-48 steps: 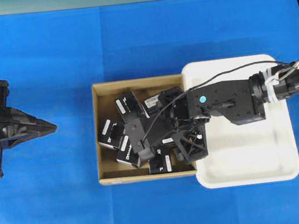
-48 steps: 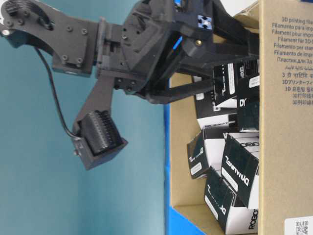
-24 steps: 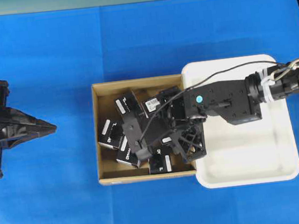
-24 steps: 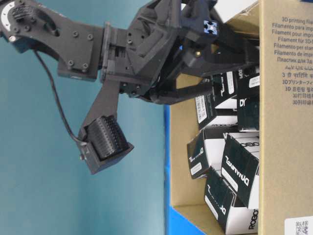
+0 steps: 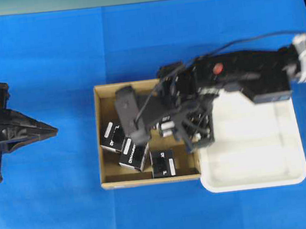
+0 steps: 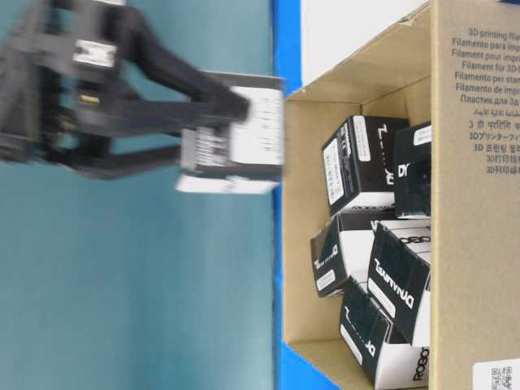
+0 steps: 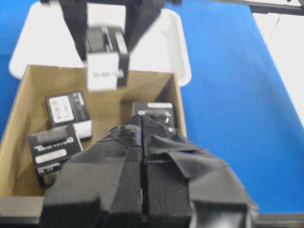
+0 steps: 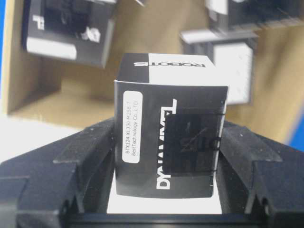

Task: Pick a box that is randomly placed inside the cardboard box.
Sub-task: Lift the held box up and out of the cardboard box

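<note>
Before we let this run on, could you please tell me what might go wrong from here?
The right claw grips the black box only by its two side faces, so it could slip while it swings. It hangs over the cardboard box and the other black boxes, so a drop would scatter them.

The box [image 8: 168,142] held in the right claw [image 8: 166,156] reads "DYNAMIXEL" up its black-and-white face, "ROBOTIS" upside down along its top edge, and its white label strip gives "BTX124 XL330-M288-T" over "BestTechnology Co., LTD." On the cardboard box [image 6: 475,97], the outer wall carries "3D printing fila…", cut off at the edge, and the line repeats in several languages below. A QR code [image 6: 496,378] sits at its lower corner.
</note>
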{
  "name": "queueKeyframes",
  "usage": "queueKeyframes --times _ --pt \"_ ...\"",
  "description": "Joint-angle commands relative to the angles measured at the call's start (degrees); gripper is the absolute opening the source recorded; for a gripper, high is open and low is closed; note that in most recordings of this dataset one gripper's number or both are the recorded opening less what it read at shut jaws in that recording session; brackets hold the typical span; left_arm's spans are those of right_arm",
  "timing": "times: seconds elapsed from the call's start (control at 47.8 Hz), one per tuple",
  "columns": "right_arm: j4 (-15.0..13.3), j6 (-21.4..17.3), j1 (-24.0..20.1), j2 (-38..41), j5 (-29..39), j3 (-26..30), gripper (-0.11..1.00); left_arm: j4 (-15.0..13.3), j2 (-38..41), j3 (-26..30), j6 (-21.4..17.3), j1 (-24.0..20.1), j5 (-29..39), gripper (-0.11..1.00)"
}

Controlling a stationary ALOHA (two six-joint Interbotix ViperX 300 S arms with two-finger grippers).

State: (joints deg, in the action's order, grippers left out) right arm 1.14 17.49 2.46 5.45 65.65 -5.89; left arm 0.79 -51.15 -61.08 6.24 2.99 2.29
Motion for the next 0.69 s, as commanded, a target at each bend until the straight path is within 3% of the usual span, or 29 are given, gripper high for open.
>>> queueKeyframes --times 0.0,0.376,0.669 --pt "0.0 -0.1 1.0 -2.2 2.3 1.4 0.58 0.1 0.3 1.5 0.1 0.1 -0.5 -0.07" --pt "0.0 0.6 8.2 -8.8 6.2 -4.0 0.58 0.2 0.1 1.5 0.2 0.2 -0.5 -0.07" --pt "0.0 2.3 14.5 -15.1 -0.9 -15.4 0.58 0.2 0.4 1.4 0.2 0.2 -0.2 -0.07"
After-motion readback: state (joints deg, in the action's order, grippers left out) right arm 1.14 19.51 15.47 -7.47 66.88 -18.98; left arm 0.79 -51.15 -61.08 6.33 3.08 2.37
